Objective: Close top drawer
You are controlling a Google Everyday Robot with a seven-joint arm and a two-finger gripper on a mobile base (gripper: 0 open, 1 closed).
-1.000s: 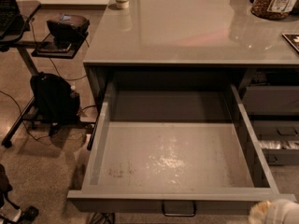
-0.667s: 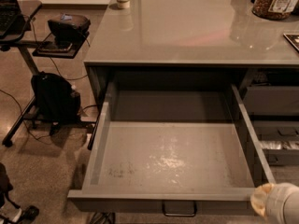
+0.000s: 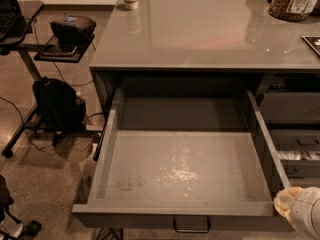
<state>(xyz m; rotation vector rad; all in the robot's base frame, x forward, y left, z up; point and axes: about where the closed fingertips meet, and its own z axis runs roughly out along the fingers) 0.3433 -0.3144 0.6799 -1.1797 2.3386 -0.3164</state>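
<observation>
Closure has not begun, as far as the view shows: the wide, deep dark-grey metal top drawer (image 3: pixel 185 166) is pulled far out from under the glossy grey counter (image 3: pixel 200 29), and its pale scuffed inner floor lies bare and open to the camera from back wall to flat front. The small dark central handle (image 3: pixel 191 225) on that front sits at the bottom edge of the view, with nothing on it. The robot's pale, rounded tool (image 3: pixel 296 210) shows only in part at the lower right corner, just beside the drawer's right front corner and off to the side of the handle; whether it touches the drawer front cannot be told, but it is clenched, and it appears to be grasping nothing. To the right, the shallower grey drawer fronts (image 3: pixel 290 106) sit well back under the counter, which shows how far the open drawer has to travel. The whole push is therefore left to do: the tool would likely need to get against the flat front, nearer its middle, and drive the drawer straight back until the front lies flush beneath the counter's edge. A push at the corner alone might skew the drawer on its runners.
</observation>
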